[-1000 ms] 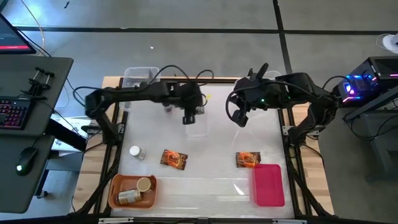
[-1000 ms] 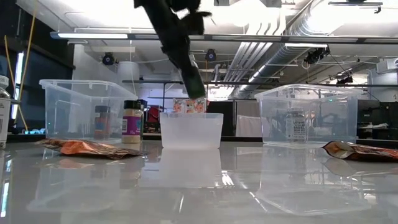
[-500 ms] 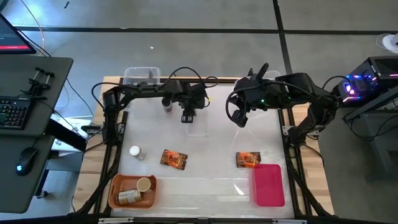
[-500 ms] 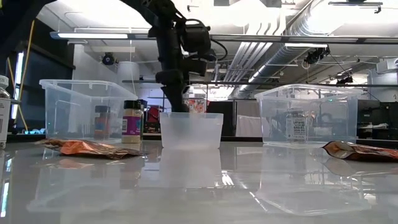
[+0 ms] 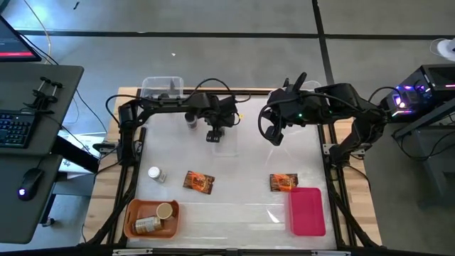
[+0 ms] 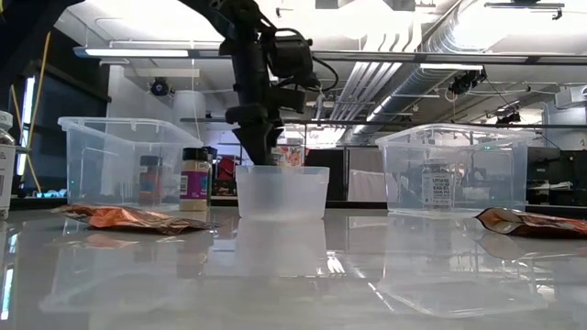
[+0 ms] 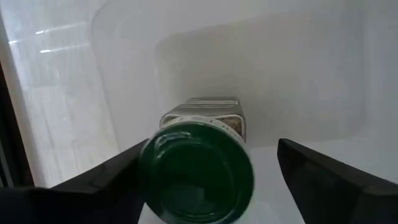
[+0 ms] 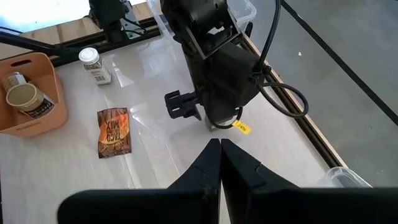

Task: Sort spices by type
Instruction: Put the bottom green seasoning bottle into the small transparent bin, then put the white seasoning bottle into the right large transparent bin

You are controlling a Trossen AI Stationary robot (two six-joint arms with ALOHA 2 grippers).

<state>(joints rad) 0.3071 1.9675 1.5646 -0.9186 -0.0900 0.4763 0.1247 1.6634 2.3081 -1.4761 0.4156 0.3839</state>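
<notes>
The jar (image 7: 198, 163) in the clear tub (image 6: 282, 191) has a dark green lid; the left hand (image 5: 212, 136) is black; the right hand (image 8: 220, 163) is black too; two flat packets (image 5: 198, 182) (image 5: 283, 182) are orange-red with dark print; one tray (image 5: 132, 217) is orange; the other tray (image 5: 308, 210) is pink; the bench (image 5: 249, 163) is shiny white.

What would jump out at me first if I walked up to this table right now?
Probably the left pincer poised over the small clear tub at the table's far middle, its fingers spread either side of a green-lidded spice jar inside it. Next, the bright colours nearest the front edge: an orange tray holding two jars at the left corner and a pink tray at the right.
</notes>
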